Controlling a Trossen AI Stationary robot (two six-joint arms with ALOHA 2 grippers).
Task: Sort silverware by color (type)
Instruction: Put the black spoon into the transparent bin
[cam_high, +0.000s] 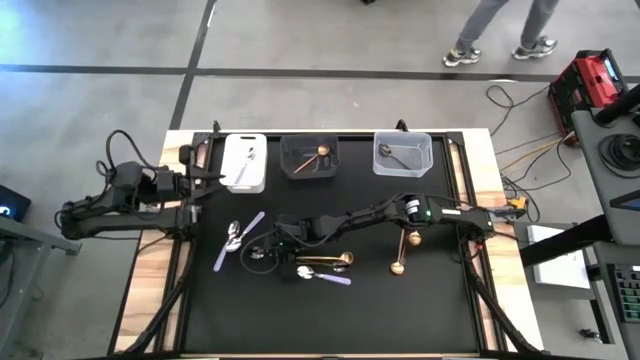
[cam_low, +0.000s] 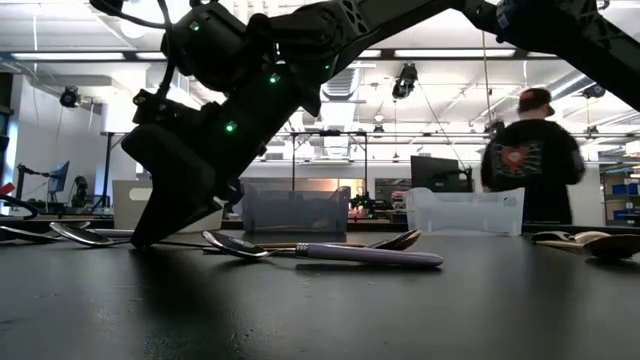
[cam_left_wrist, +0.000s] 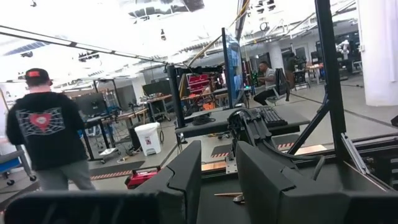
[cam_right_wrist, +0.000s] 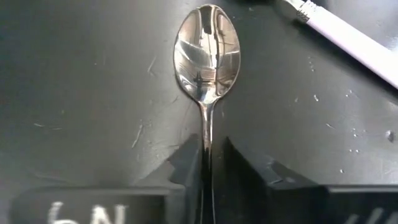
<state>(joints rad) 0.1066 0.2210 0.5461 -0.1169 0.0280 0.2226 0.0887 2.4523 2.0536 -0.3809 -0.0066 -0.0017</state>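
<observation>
Overhead, a black table mat (cam_high: 420, 310) carries scattered silverware and three small bins along its far edge: a white bin (cam_high: 245, 162), a dark bin (cam_high: 309, 156) and a clear bin (cam_high: 402, 153). Taking the dark bin as the landmark, the right gripper (cam_high: 268, 243) is down on the mat on its near side, a little toward the white bin. Its wrist camera shows the two fingers (cam_right_wrist: 249, 168) open on either side of the slim handle of a silver spoon (cam_right_wrist: 207, 59), whose shiny bowl lies face up on the mat. A lilac-handled spoon (cam_low: 330, 252) lies just beside the gripper, farther from the dark bin, with a gold spoon (cam_high: 328, 260) next to it. Another gold spoon (cam_high: 399, 254) lies nearer the clear bin's side. Two more lilac-handled pieces (cam_high: 237, 239) lie on the near side of the white bin. The left gripper (cam_high: 210, 180) waits beside the white bin with its jaws slightly spread, holding nothing. A person (cam_low: 528, 165) stands in the room beyond.
</observation>
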